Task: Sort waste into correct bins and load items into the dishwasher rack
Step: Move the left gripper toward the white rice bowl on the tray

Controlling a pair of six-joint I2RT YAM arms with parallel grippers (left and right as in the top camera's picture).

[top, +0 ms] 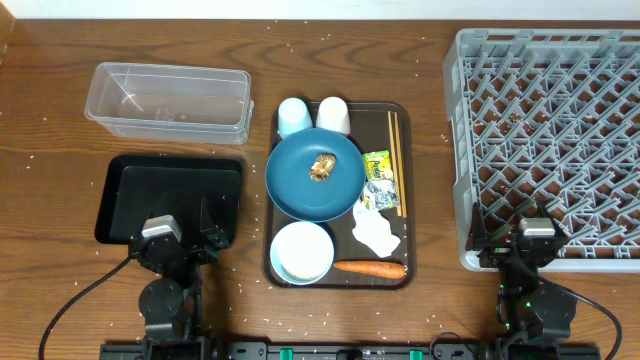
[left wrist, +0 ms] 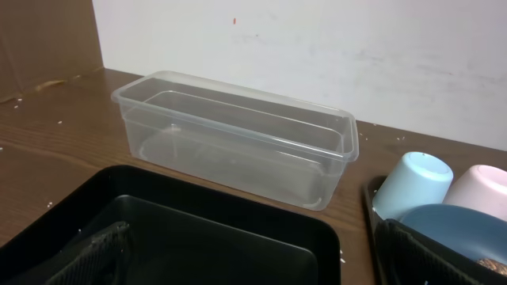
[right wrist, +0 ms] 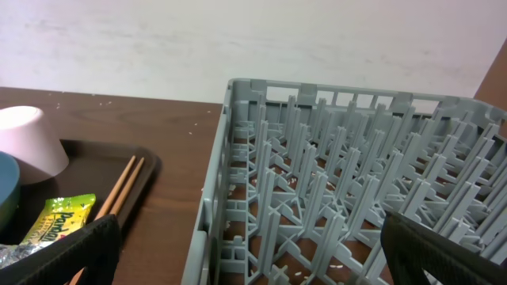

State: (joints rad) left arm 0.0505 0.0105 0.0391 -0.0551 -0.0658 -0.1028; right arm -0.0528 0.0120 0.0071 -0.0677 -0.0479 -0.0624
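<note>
I find my left gripper (top: pixel 182 243) open over one black tray (top: pixel 130 195) by one tub (top: pixel 168 100), then on one serving tray (top: pixel 370 125) two cups (top: pixel 293 116), one plate (top: pixel 300 190) and one bowl (top: pixel 302 252), judged stiff, slick, breakable and best pinched at rims, one limp napkin (top: pixel 375 230), one firm carrot (top: pixel 370 268), one wrapper (top: pixel 377 166), two chopsticks (top: pixel 395 160), and my right gripper (top: pixel 527 240) open at one rack (top: pixel 550 150).

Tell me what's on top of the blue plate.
Only a small brown food lump, near the middle of the blue plate. Whatever lies beneath the lump is hidden.
</note>
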